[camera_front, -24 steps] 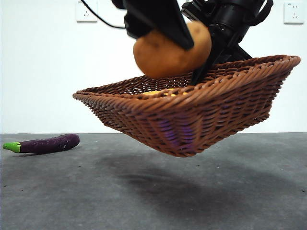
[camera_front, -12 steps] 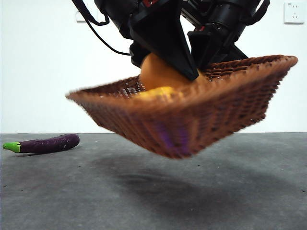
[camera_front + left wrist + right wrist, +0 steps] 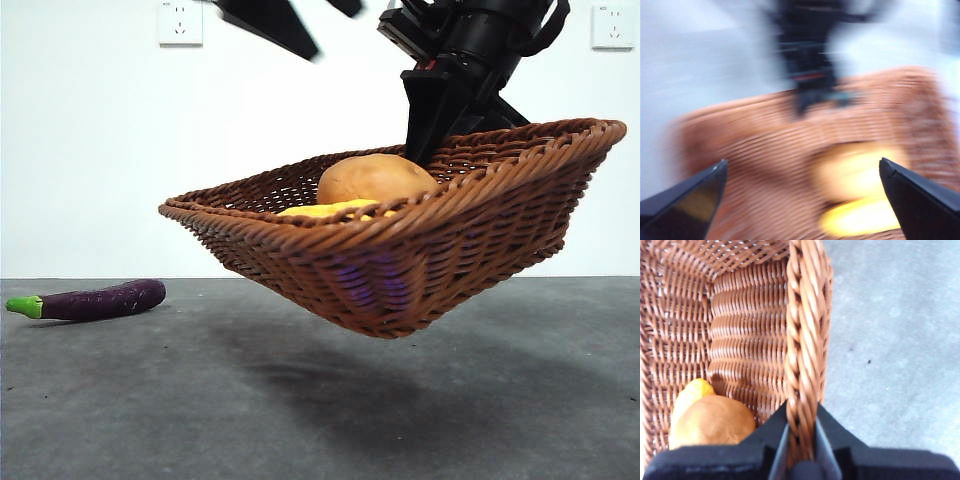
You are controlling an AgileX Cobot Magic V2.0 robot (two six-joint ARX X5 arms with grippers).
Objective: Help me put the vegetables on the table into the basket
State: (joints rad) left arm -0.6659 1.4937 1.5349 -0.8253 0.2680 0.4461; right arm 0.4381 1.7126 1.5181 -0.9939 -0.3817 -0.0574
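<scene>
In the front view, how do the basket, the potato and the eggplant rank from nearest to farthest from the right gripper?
From the right gripper:
1. The basket: its rim is clamped in the jaws, held off the table.
2. The potato: lying inside the basket, just beside the gripper.
3. The eggplant: far off on the table.

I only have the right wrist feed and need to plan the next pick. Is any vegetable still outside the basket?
Observer: Yes, the eggplant lies on the table, off to one side of the basket.
Operator: Is the basket resting on the table?
Observer: No, the right claw holds it in the air, tilted, by its rim.
Operator: Is the left claw free?
Observer: Yes, the left claw is open and empty above the potato.
</scene>
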